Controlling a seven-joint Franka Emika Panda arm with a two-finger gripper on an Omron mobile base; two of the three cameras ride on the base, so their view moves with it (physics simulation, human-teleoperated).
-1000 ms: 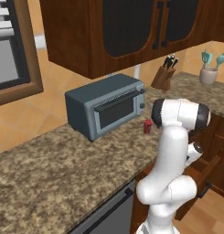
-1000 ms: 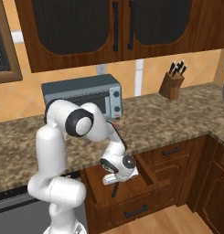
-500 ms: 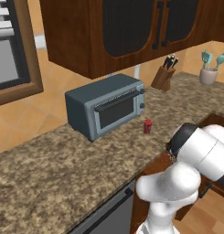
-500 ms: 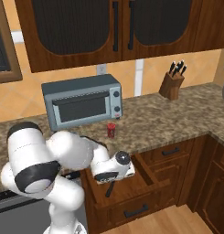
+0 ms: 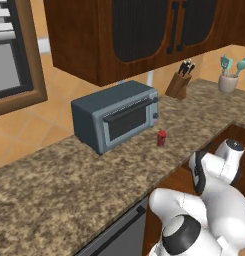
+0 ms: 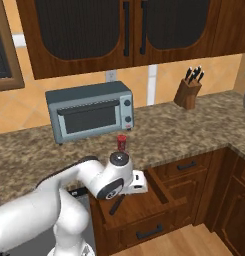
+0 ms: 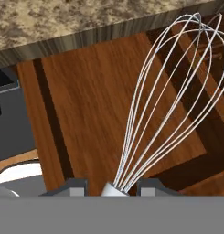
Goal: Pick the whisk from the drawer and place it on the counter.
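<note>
in the hand view the whisk [image 7: 168, 100] is cut off low down: its handle sits hidden between the hand [image 7: 111, 186], whose fingertips [image 7: 70, 186] barely rise above the bottom, so whether they press it cannot be told. in the right base view the arm covers the left part of the drawer [image 6: 159, 192]. in the left base view the arm hides most of that drawer.
</note>
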